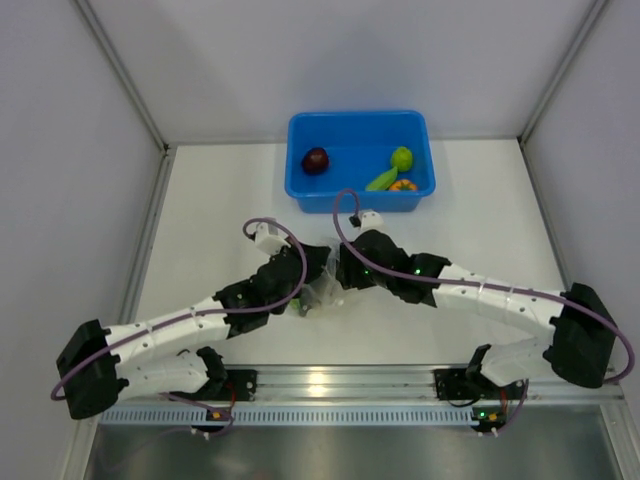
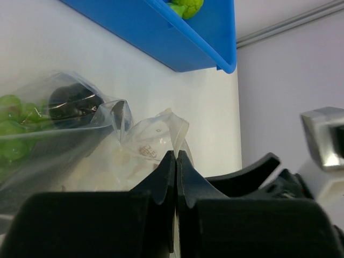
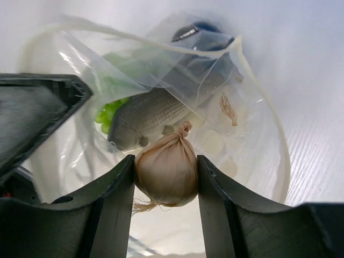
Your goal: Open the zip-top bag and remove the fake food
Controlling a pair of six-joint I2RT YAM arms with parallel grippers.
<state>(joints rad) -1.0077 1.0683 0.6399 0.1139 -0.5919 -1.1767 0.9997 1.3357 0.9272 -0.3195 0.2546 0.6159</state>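
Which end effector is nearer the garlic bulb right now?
Right. The right end effector is clamped on the garlic bulb at the mouth of the bag. The left end effector sits off to the side, shut on the bag's edge.

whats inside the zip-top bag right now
Inside the zip-top bag: green grapes, a grey scaly piece and a dark piece. The right gripper holds a beige bulb at its mouth. Crumpled plastic and the grey piece hide whatever lies beneath.
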